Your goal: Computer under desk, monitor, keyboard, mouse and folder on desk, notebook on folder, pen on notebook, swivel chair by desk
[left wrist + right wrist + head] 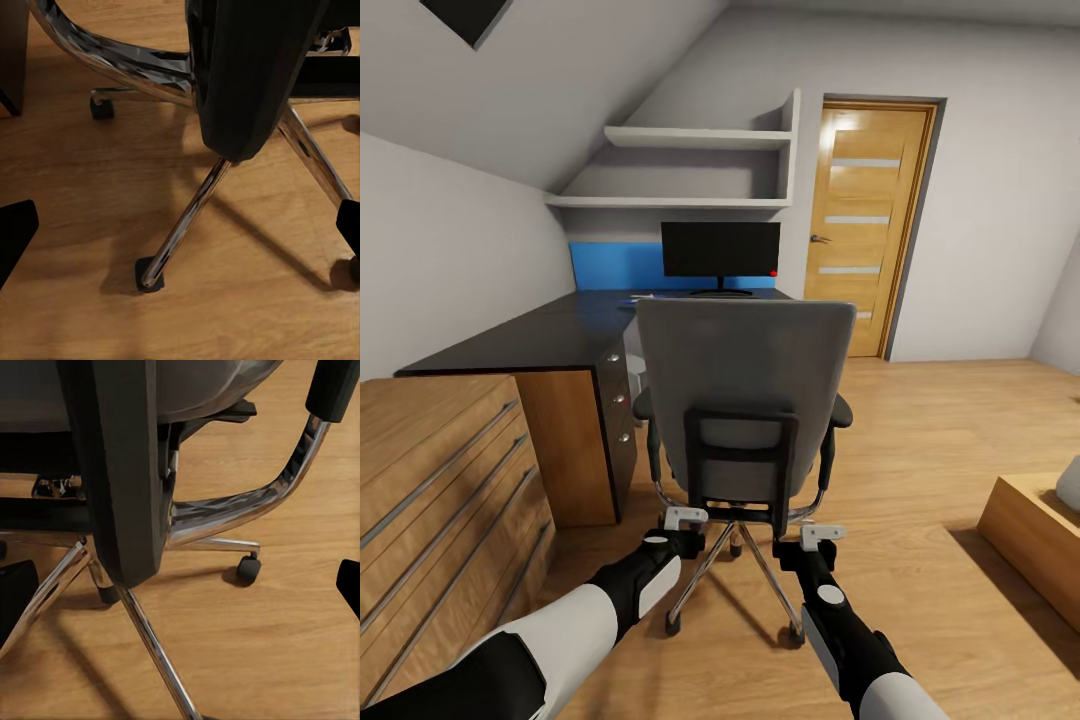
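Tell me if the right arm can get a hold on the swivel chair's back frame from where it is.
Probably yes. The right gripper sits open just behind the swivel chair, low beside its black back frame, with nothing between them.

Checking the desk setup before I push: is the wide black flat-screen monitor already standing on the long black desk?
Yes, in the head view the wide black flat-screen monitor stands on the long black desk, before the blue wall panel.

Both arms extended forward, left gripper [686, 518] and right gripper [822, 534] jaws apart
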Robot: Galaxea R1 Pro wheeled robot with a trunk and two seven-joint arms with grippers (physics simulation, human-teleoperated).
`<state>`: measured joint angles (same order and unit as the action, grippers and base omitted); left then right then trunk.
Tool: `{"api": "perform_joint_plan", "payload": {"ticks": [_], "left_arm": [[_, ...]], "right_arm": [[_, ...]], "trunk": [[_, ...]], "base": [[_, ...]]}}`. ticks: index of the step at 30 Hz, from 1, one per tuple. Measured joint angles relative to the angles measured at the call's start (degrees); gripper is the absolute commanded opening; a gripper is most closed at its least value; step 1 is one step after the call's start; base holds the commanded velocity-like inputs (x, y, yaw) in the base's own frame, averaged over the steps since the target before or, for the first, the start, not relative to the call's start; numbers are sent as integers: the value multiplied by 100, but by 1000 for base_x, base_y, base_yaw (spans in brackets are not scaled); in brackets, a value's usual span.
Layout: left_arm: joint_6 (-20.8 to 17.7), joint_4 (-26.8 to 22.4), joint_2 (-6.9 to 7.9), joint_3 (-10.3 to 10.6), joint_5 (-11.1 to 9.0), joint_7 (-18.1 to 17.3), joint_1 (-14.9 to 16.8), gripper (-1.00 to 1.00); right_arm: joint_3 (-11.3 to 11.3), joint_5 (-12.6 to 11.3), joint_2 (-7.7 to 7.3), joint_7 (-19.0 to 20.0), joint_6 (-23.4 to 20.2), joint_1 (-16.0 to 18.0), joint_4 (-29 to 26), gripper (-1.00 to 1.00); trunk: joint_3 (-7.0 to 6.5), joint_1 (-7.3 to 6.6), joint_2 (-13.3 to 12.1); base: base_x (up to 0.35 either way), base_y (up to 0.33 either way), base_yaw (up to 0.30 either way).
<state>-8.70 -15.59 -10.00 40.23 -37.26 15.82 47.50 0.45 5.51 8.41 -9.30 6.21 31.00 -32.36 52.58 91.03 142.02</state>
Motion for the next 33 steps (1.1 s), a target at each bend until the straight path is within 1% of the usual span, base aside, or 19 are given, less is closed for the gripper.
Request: {"api": "perform_joint_plan", "payload": {"ticks": [3, 9, 19, 27, 33], "left_arm": [[2, 0, 0, -7, -1, -1, 0, 100], [-3, 0, 0, -2, -5, -2, 0, 100], [2, 0, 0, 0, -6, -2, 0, 100], [3, 0, 0, 0, -2, -2, 0, 100], [3, 0, 0, 1, -1, -2, 0, 100]], "right_arm": [[1, 3, 9, 0, 0, 0, 7, 100], [8, -13, -33, -6, 0, -7, 11, 100], [15, -17, -42, -8, 0, -9, 12, 100], [11, -17, -42, -8, 0, -10, 13, 100], [13, -17, -42, -8, 0, -10, 10, 100]], "trunk": [[0, 0, 0], [0, 0, 0], [0, 0, 0], [0, 2, 0], [-17, 1, 0]], "base": [[0, 0, 0], [0, 0, 0], [-4, 0, 0], [-156, 0, -3], [-119, 0, -96]]}}
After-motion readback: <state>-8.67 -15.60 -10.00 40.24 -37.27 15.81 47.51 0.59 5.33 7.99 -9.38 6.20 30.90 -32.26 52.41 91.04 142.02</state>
